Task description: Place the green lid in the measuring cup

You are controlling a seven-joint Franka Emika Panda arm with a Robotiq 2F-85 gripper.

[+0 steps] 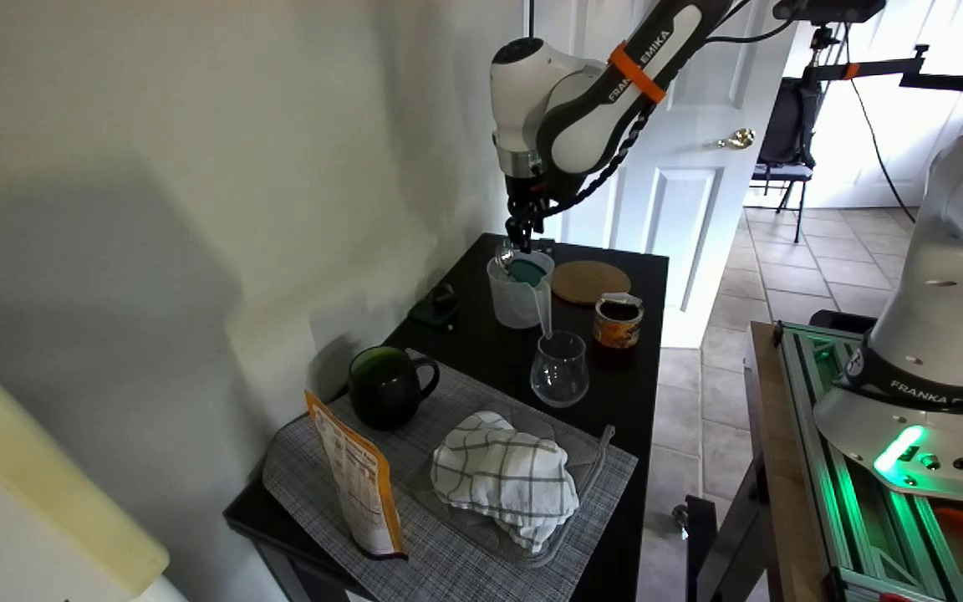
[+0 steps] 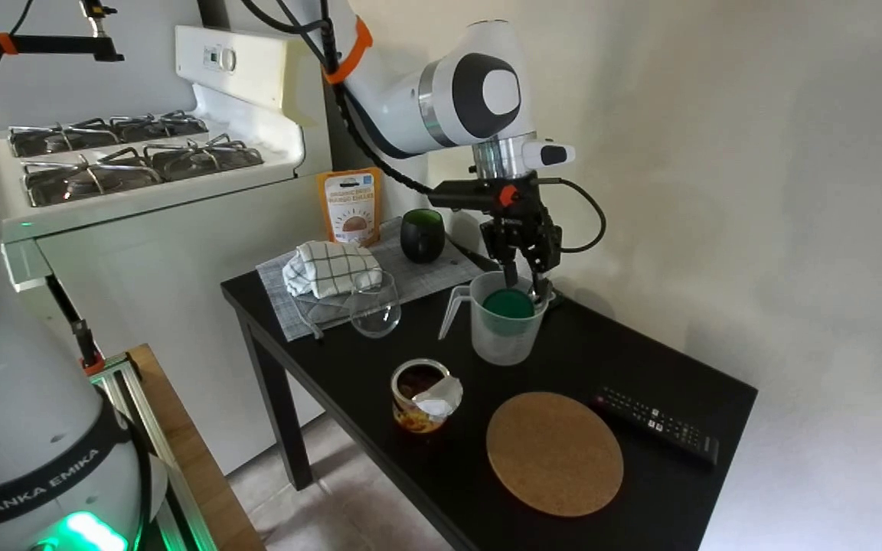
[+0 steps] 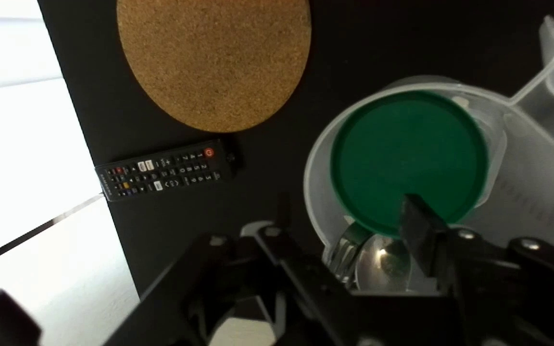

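Note:
The measuring cup (image 1: 513, 305) is wide, whitish and translucent, with a handle, and stands upright on the black table. It also shows in an exterior view (image 2: 498, 344) and the wrist view (image 3: 536, 192). The round green lid (image 3: 409, 154) lies inside its rim, among a spoon (image 3: 384, 264) and a fork (image 3: 346, 250). The lid shows in both exterior views (image 1: 526, 272) (image 2: 508, 304). My gripper (image 3: 346, 206) points down at the cup's wall side, near the rim. Its fingers are apart with nothing between them; one finger overlaps the lid in the wrist view.
A cork mat (image 2: 556, 451) and a black remote (image 2: 655, 425) lie beside the cup. An opened can (image 2: 419, 398), a clear glass (image 1: 559, 372), a dark mug (image 1: 387, 389), a cloth (image 1: 502, 477) and a standing pouch (image 1: 356, 477) share the table. The wall runs along one edge.

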